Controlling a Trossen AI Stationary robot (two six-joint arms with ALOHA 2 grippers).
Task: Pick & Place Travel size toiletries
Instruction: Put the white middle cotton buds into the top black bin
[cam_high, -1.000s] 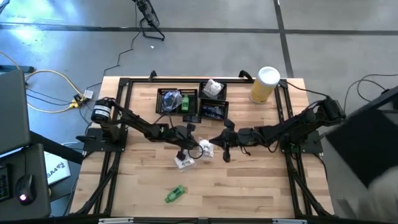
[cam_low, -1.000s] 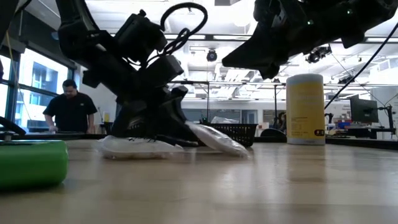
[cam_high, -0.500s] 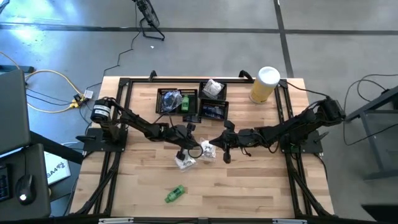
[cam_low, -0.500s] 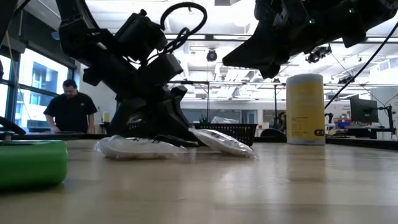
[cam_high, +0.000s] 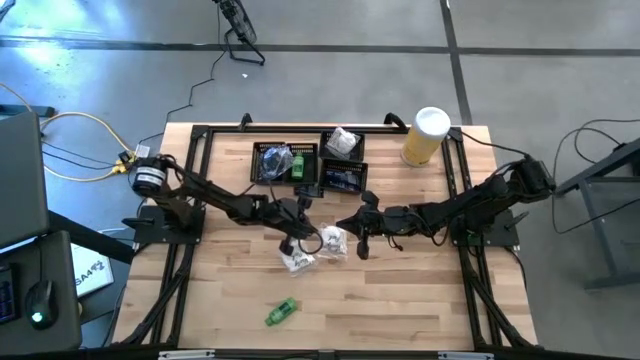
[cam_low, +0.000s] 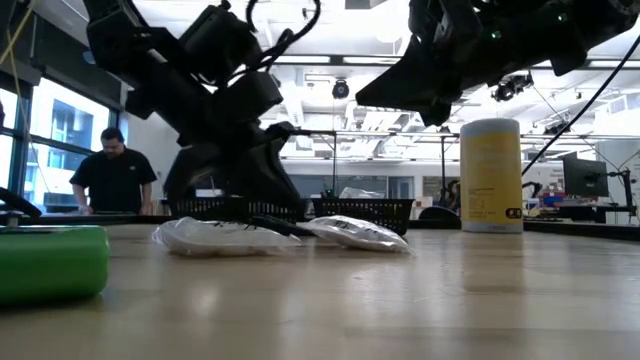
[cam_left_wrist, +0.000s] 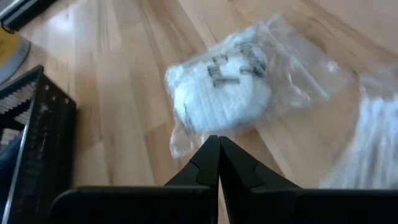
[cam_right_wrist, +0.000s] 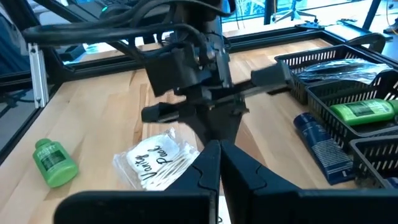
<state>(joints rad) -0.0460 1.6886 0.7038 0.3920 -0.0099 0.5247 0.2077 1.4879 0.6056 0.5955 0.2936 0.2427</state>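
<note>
Two white sachets in clear crinkly plastic lie mid-table: one at my left gripper, the other just to its right. My left gripper is low between them, shut at the first sachet's edge. My right gripper is shut and hovers above the table just right of the sachets, touching nothing. A green bottle lies on its side near the near edge. My left gripper is at the clear plastic edge of the white sachet, slanting down from the table's left. Whether it has any layer of the plastic between its fingertips, I cannot tell. The sachet lies flat on the table.
Black mesh trays holding a green tube and other packets stand along the far edge, with a navy tube beside them. A tall yellow cylinder with a white lid stands far right. A person is beyond the table.
One sachet had one end raised and sat tilted. That end has come down and the sachet now lies flat on the table. My left arm has risen slightly, its fingers staying shut. My right gripper has kept still.
</note>
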